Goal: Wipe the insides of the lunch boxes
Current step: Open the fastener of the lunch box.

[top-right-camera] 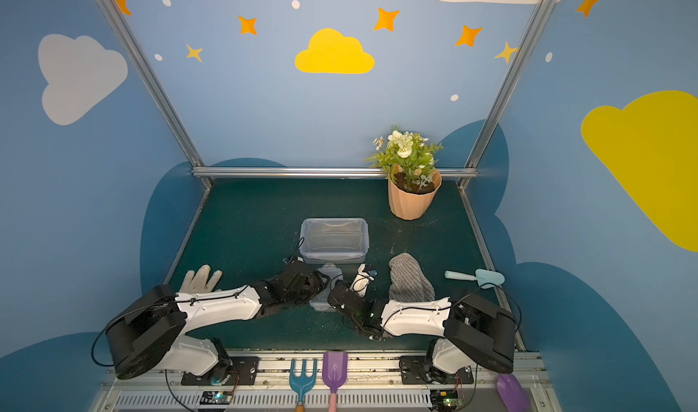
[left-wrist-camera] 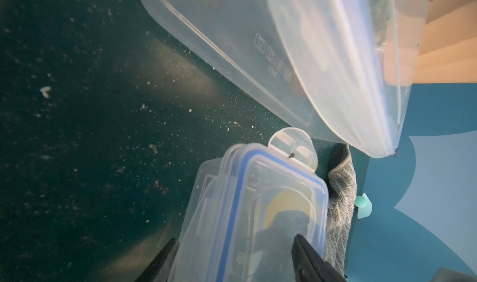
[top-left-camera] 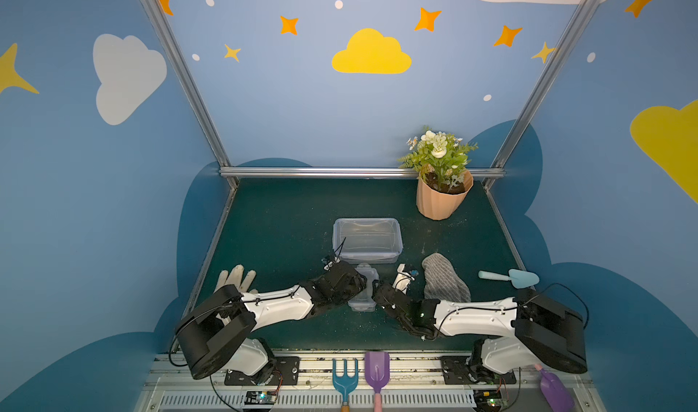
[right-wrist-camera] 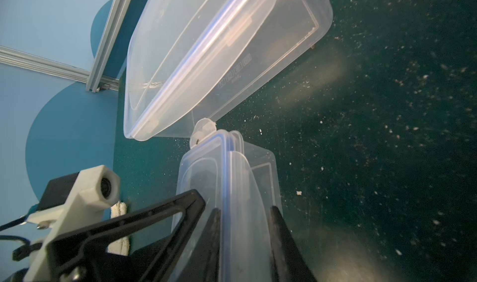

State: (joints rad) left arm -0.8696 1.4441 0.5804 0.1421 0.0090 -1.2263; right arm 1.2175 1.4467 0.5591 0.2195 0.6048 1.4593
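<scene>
A worn glove (top-left-camera: 236, 278) is seen at 9 o'clock on the table (top-left-camera: 279, 217). In the top views, both sets of fingertips are hidden under the wrists.

Left wrist view: the left gripper (left-wrist-camera: 235, 239) is spread wide and clamped across the small lunch box (left-wrist-camera: 206, 195). One finger is laid on its blue-trimmed small lid (left-wrist-camera: 281, 187). The box is placed just 6 o'clock of table centre.

Right wrist view: the right gripper (right-wrist-camera: 244, 209) is pinched narrowly on that box's lidded rim.

The large lunch box (top-left-camera: 364, 257), at the small box's 12 o'clock, is covered by the large lid (top-left-camera: 366, 232); it is seen to be empty.

A grey cloth (top-left-camera: 445, 278) is laid at 3 o'clock. The flower pot (top-left-camera: 442, 202), at 1 o'clock, is filled with soil and a white-flowered plant.
</scene>
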